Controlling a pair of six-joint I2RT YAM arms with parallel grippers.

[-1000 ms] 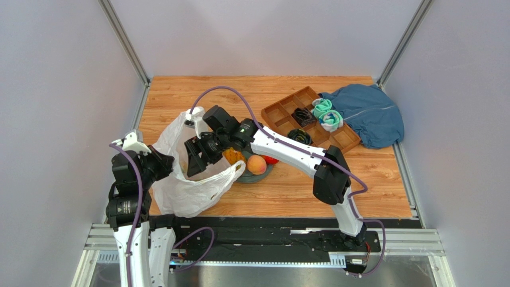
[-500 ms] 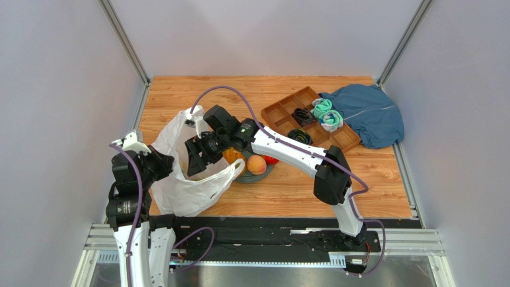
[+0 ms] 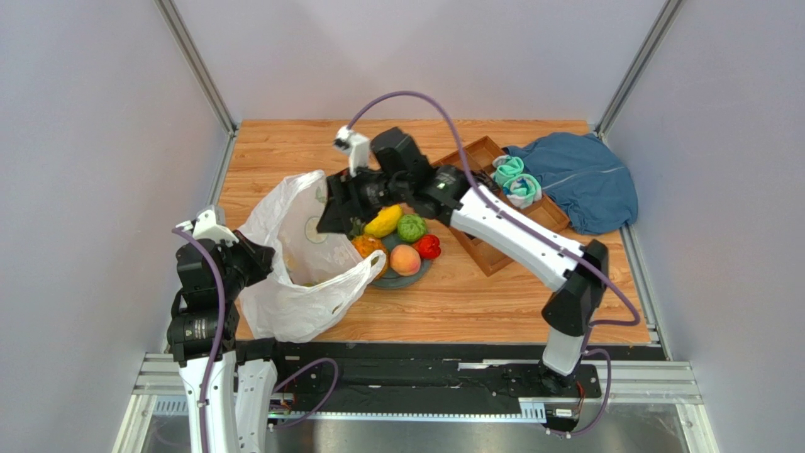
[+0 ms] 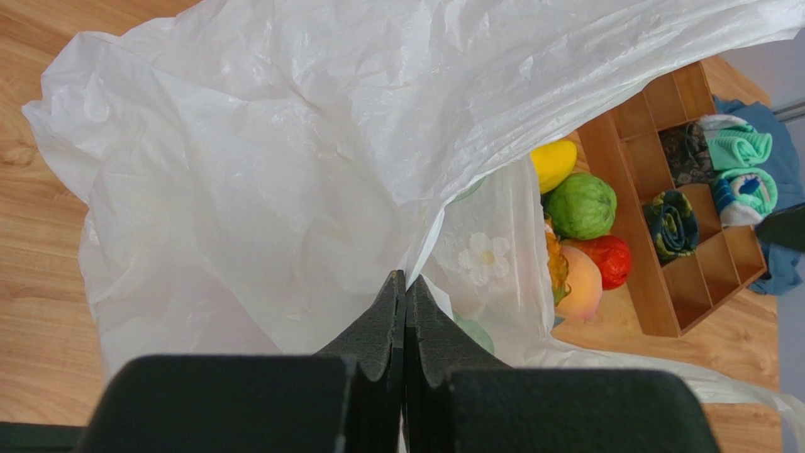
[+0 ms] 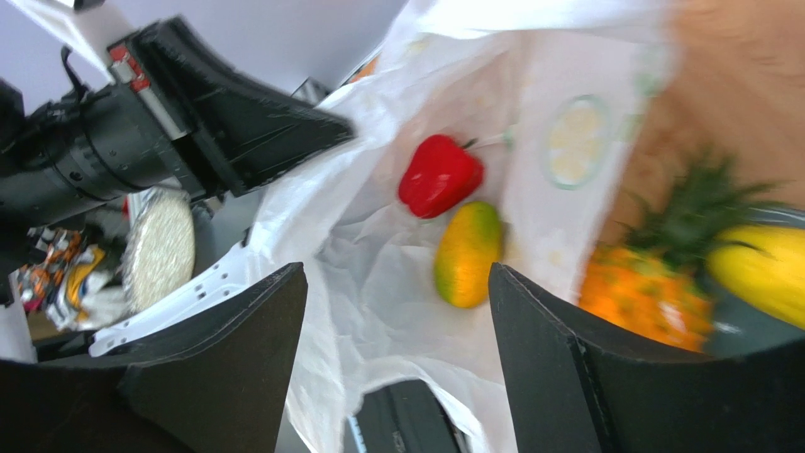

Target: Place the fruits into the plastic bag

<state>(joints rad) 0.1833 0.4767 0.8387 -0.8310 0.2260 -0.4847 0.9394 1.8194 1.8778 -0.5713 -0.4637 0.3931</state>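
Thin white citrus-print plastic bag (image 3: 300, 288) lies near left, its edge clamped in the closed jaws of the left gripper (image 4: 404, 294) | right gripper (image 3: 336, 209), jaws apart and empty, has withdrawn from the bag mouth toward the far side, uncovering yellow banana (image 3: 384, 222) and green round fruit (image 3: 411, 227) on dark plate (image 3: 419, 272) | only the right wrist view shows red fruit (image 5: 438, 176) and orange-green mango (image 5: 467, 253) inside the bag

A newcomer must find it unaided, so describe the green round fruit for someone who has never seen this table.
On the wooden table, find the dark plate just right of the white plastic bag. The green fruit sits at the plate's far side, between the yellow banana and a red fruit. It is the only round, all-green piece there.
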